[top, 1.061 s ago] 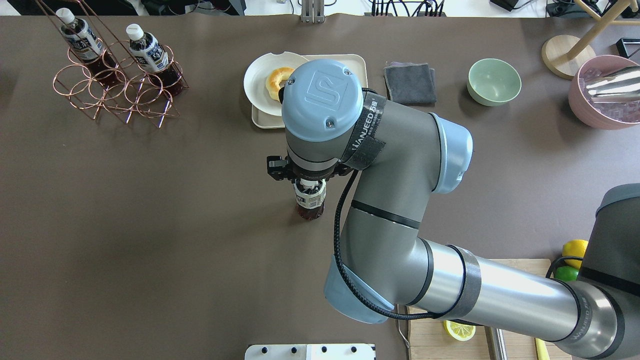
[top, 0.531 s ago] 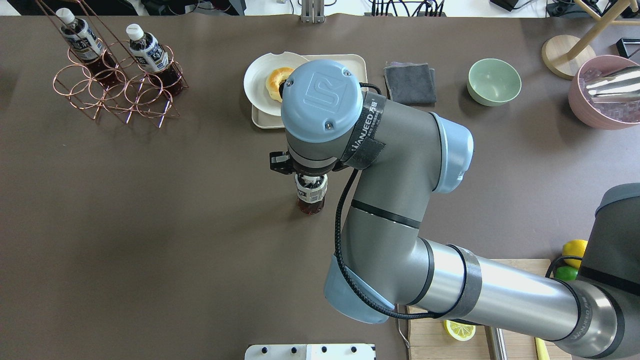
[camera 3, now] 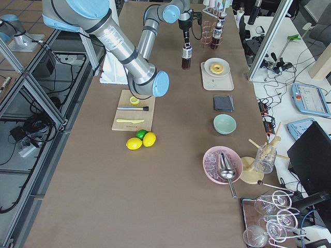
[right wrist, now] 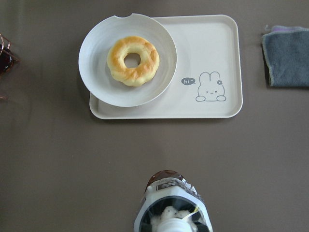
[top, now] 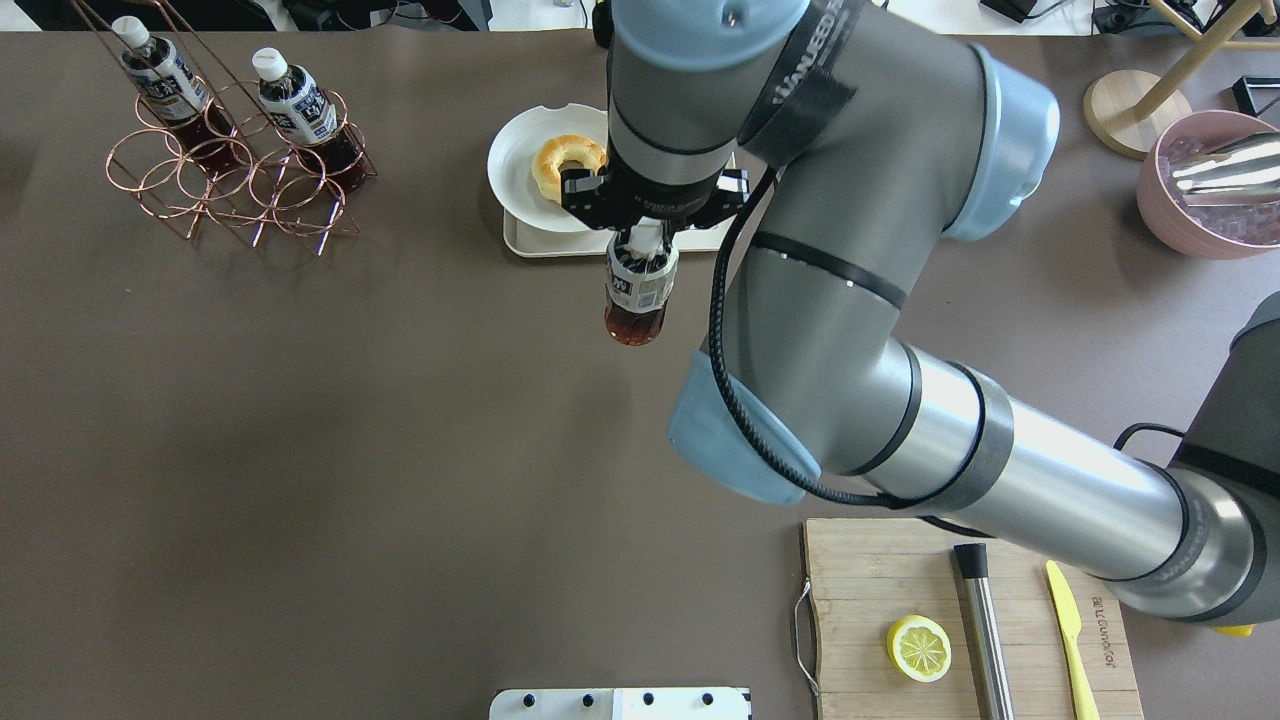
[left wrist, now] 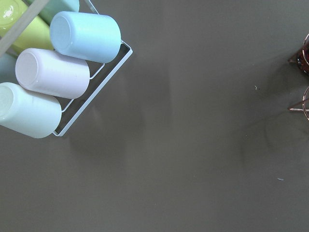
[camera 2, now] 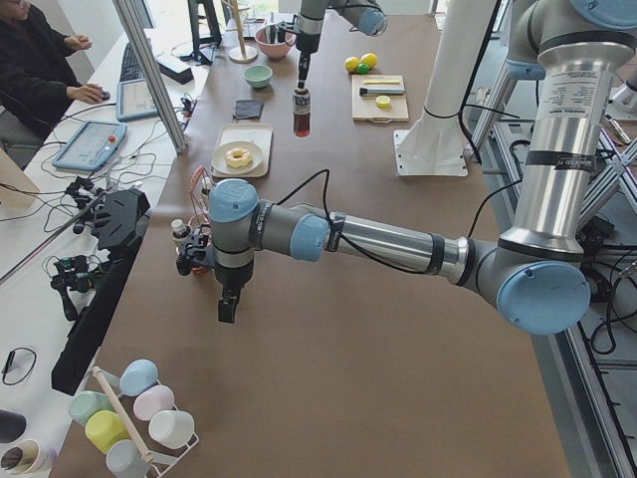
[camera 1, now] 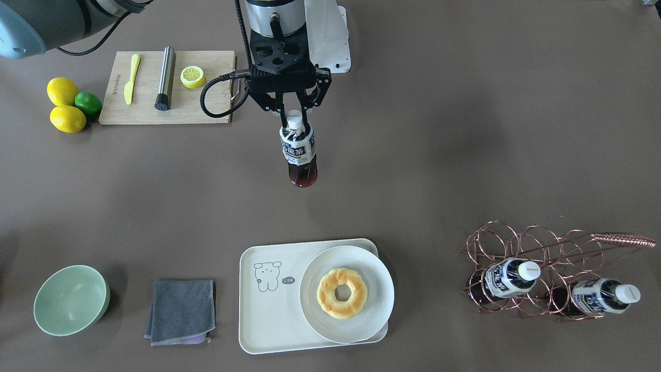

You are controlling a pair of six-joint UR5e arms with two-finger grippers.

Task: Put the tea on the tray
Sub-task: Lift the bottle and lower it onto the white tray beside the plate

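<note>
Overhead exterior shows wide bare counter (top: 300,450) across the left and middle, with open room all round the carried bottle. Beyond that view's left edge, the left claw (camera 2: 229,307) hangs over the counter's end; whether it is released or clenched I cannot tell. At far left, a copper wire rack (top: 230,190) holds two alike bottles (top: 295,100) leaning in its rings. Next, the tray (top: 530,243) lies near the far edge. A round plate (top: 515,170) with a doughnut (top: 565,160) fills the tray's left half and overhangs its left rim. In the right wrist view the tray's right half, with the drawn animal, is bare. The tea (top: 638,290) hangs upright from the right claw (top: 646,238), which is clenched on its neck at the cap. It is over bare counter just short of the tray's near edge. Far right, a pink bowl (top: 1175,235) holds ice and a metal scoop. At the near edge a wooden board (top: 860,570) carries a lemon slice (top: 920,648).
</note>
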